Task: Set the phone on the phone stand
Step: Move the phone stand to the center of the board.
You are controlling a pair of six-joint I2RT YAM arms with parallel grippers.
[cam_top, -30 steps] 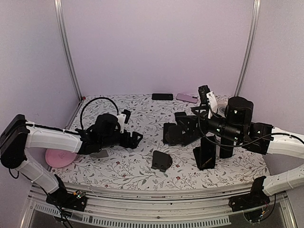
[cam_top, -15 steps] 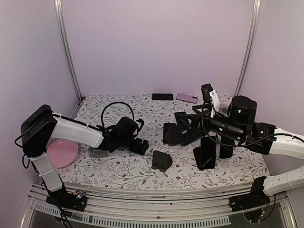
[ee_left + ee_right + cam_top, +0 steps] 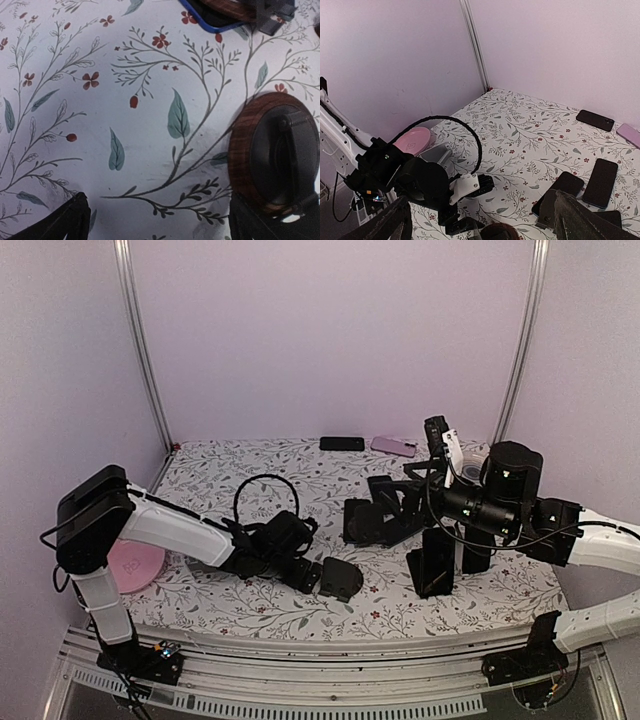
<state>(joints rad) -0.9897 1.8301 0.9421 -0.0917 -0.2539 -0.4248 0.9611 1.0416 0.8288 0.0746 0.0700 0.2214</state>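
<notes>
The phone stand [image 3: 274, 156], a round disc with a wood-grain rim and a black top, sits on the floral cloth just ahead of my left gripper's right finger. From above the stand [image 3: 341, 578] looks dark. My left gripper [image 3: 160, 231] hangs low over the cloth, open, with only bare cloth between its fingers. A phone [image 3: 220, 14] with a blue edge lies further ahead. My right gripper [image 3: 480, 227] stands open above the table, holding nothing. Two dark phones [image 3: 599, 182] lie flat below it. In the top view the left gripper [image 3: 306, 573] is beside the stand and the right gripper [image 3: 372, 512] hovers mid-table.
A black phone [image 3: 342, 443] and a pink phone [image 3: 393, 446] lie by the back wall. A pink plate [image 3: 133, 565] and a grey block [image 3: 436, 155] sit at the left. Two upright black blocks [image 3: 434, 562] stand near the right arm. A black cable [image 3: 262, 502] loops above the left arm.
My left arm has come down towards the table, bringing its open gripper down beside the stand. The right arm has hardly moved.
</notes>
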